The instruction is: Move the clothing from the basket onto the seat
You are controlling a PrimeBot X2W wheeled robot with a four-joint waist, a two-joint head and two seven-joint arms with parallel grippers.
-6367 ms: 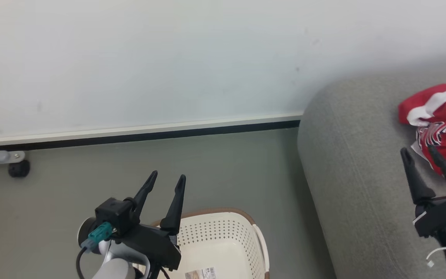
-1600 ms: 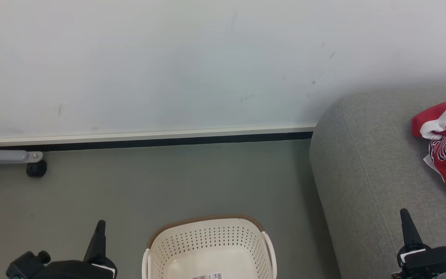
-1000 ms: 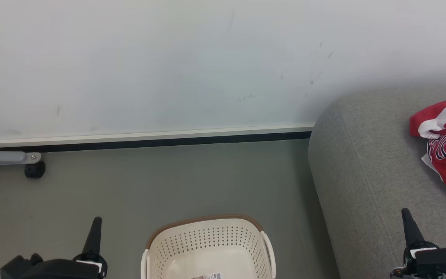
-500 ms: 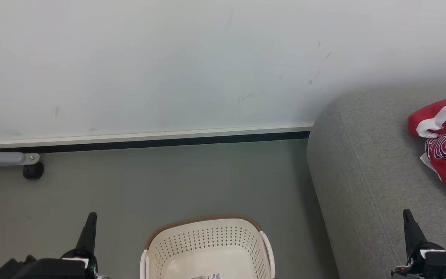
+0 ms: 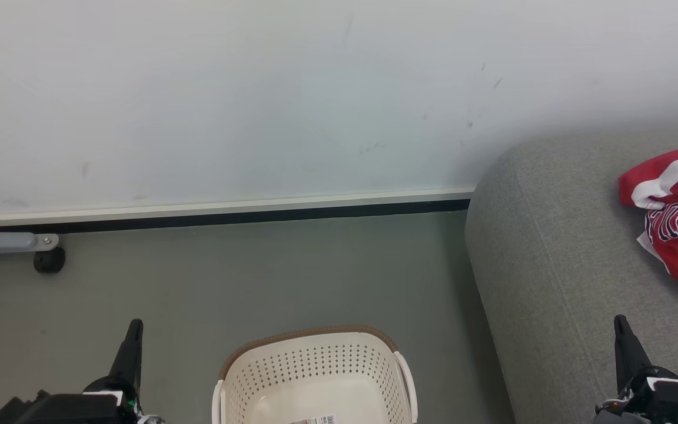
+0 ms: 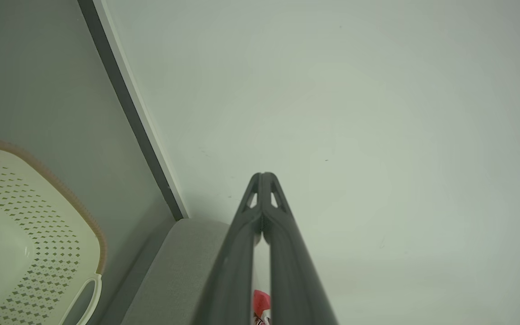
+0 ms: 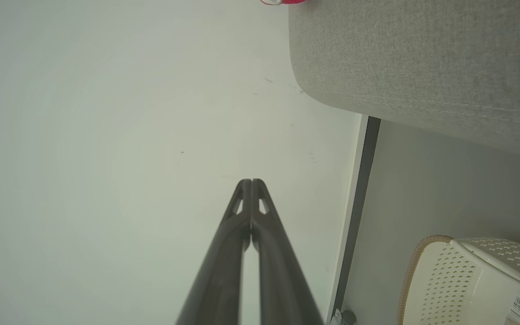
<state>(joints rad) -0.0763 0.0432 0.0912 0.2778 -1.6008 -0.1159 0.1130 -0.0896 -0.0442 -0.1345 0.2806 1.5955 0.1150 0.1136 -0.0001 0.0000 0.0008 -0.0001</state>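
A grey floor (image 5: 256, 277) is seen beneath the rig. Nearest, the left gripper (image 5: 134, 325) and the right gripper (image 5: 621, 321) are raised at either side, each with its fingers pressed together on nothing. Between them the basket (image 5: 309, 333) is set on the floor, its cream bottom and a barcode sticker (image 5: 315, 420) exposed. Farther right, the clothing (image 5: 677, 224) is heaped on the seat (image 5: 551, 253). Behind everything, a pale wall (image 5: 256, 106) is seen.

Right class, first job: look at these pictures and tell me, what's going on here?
A two-armed robot is holding still. The red clothing lies on the grey seat, and what shows of the basket on the floor is empty. The left gripper and right gripper are both shut, holding nothing, one at each side of the basket. The job looks about done.
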